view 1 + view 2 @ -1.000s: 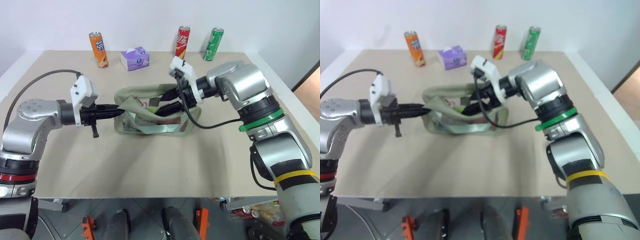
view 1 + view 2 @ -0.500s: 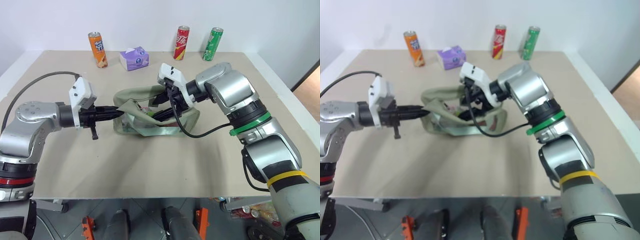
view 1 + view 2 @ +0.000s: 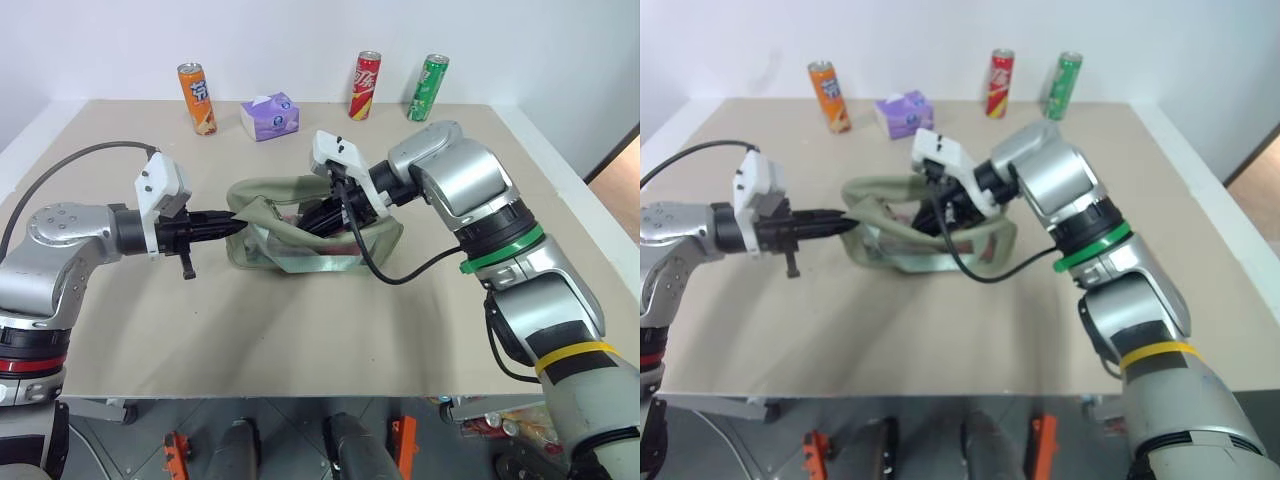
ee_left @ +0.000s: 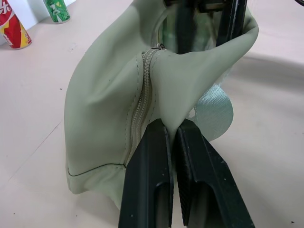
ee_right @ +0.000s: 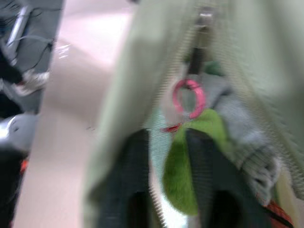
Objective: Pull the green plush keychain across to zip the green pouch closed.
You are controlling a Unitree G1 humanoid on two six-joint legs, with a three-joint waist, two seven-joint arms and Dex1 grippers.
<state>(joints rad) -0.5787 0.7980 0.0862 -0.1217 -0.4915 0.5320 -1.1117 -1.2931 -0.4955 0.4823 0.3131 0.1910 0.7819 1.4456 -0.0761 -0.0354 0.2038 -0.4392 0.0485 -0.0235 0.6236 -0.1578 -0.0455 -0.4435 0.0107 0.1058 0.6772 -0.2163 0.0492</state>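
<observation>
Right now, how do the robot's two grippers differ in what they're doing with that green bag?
The left gripper is shut on a fold at the end of the green pouch, reaching in nearly level. The right gripper angles down over the pouch's open top, its fingers flanking the green plush keychain. Both have two black fingers.

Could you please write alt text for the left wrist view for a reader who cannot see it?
Two black fingers of the left gripper are shut on a pinched fold of the pale green pouch, beside its zipper. The pouch rests on a beige table, with a red can and a green can beyond.
</observation>
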